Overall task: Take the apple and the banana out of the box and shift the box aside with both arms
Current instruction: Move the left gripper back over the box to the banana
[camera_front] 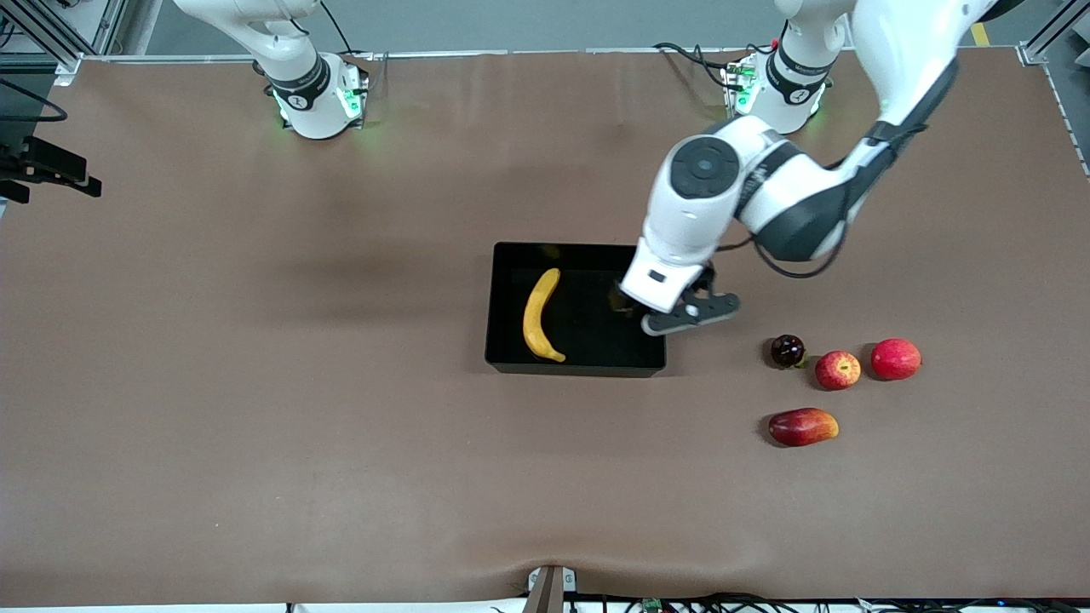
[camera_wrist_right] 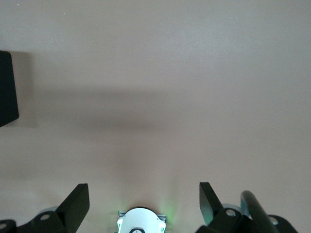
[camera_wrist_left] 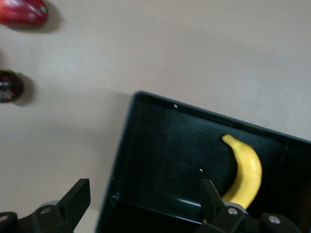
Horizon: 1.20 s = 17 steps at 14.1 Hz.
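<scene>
Left tool (camera_front: 660,311) spread over box (camera_front: 511,255) wall

The right wrist view looks down on bare brown tabletop (camera_wrist_right: 160,73). The right hand (camera_wrist_right: 144,196) hangs over it with its two black fingers (camera_wrist_right: 75,201) spread wide and nothing between them. The right arm's white base (camera_wrist_right: 141,221) shows between them, and a black corner of the box (camera_wrist_right: 7,90) shows at the view's edge.

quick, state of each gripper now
left gripper: open, empty, over the edge of the box
right gripper: open, empty, waiting over bare table
</scene>
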### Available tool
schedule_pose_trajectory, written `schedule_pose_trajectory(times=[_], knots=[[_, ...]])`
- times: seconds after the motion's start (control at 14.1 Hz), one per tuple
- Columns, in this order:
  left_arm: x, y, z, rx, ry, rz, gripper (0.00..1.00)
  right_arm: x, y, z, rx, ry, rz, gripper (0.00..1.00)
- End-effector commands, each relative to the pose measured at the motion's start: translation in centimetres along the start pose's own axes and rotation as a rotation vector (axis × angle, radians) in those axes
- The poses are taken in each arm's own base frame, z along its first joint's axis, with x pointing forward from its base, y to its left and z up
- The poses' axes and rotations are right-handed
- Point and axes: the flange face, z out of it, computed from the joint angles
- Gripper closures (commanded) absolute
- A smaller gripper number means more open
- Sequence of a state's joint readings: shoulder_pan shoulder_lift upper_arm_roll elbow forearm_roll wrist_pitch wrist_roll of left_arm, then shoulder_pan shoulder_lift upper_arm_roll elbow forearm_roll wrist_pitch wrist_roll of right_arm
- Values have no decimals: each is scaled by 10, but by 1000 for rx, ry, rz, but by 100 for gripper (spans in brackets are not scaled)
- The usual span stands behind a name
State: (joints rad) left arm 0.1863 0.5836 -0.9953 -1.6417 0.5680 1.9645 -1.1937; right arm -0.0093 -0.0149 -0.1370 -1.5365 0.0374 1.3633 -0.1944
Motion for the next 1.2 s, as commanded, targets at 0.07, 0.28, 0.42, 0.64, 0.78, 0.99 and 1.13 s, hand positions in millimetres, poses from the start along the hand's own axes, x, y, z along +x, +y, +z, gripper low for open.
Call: schedule_pose_trajectory(times=[0.07,0.28,0.42,0.64,0.78,0.99,1.13], knots=[[-19,39,11,17,6,-54,0,-6,1,0,19,3,4,0],[-30,63,13,23,32,-59,0,-6,1,1,20,0,4,0],[-41,80,18,11,23,-46,0,-6,1,1,20,0,4,0],[-60,98,50,14,-11,10,0,-6,1,1,20,0,4,0],[-64,106,81,10,-9,1,0,-6,1,1,20,0,6,0],[-75,118,124,16,0,12,0,-6,1,2,20,-2,5,0],[-77,125,140,-7,6,18,0,-6,1,2,20,-2,5,0]])
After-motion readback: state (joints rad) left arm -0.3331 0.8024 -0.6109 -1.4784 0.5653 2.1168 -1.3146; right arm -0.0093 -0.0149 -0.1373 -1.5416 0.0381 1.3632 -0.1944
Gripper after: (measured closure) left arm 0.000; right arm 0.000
